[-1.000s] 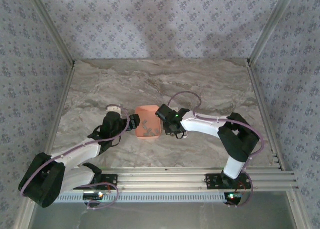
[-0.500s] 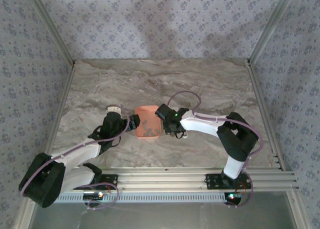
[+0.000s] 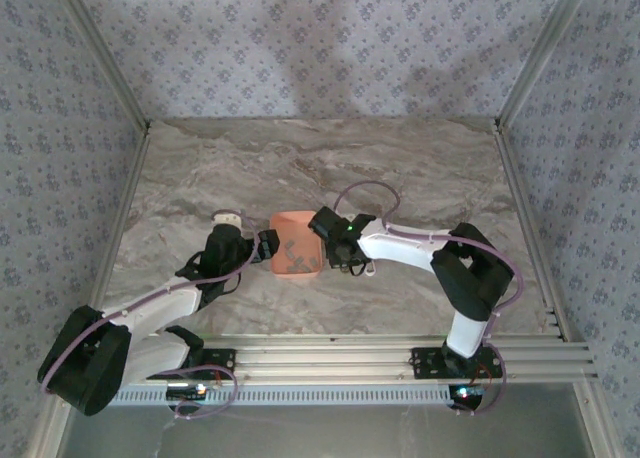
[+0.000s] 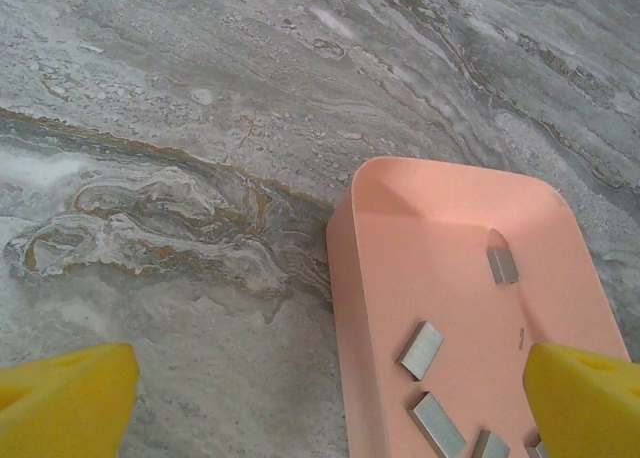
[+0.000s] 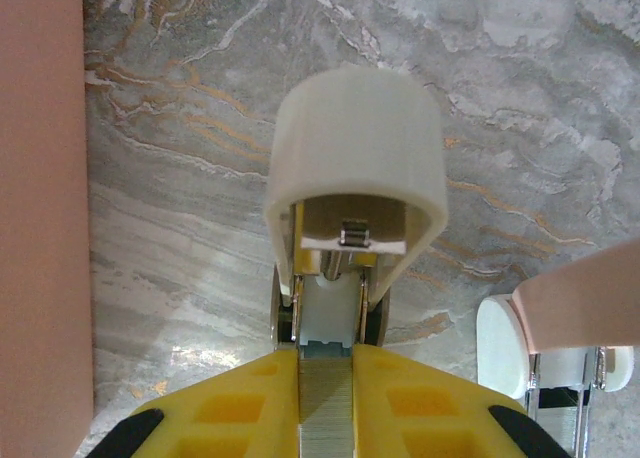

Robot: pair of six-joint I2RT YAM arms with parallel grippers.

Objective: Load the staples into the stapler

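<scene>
Right gripper (image 5: 326, 368): jaws narrow, pinching a staple strip (image 5: 326, 413). The strip's rear end is cut off by the frame edge. Stapler (image 5: 355, 153) sits straight ahead of the jaws with its channel open and its base hidden behind its cream head. A pinkish bar (image 5: 585, 288) right of the jaws is cropped; which part it is, unclear.

Left gripper (image 4: 325, 393): jaws wide, straddling the tray (image 4: 440, 228) wall, with loose staples (image 4: 422, 349) between them.

Veined marble table (image 3: 300, 168), patterned walls (image 3: 300, 48).

Soft even light, faint shadows, wrist-view foregrounds slightly blurred.
</scene>
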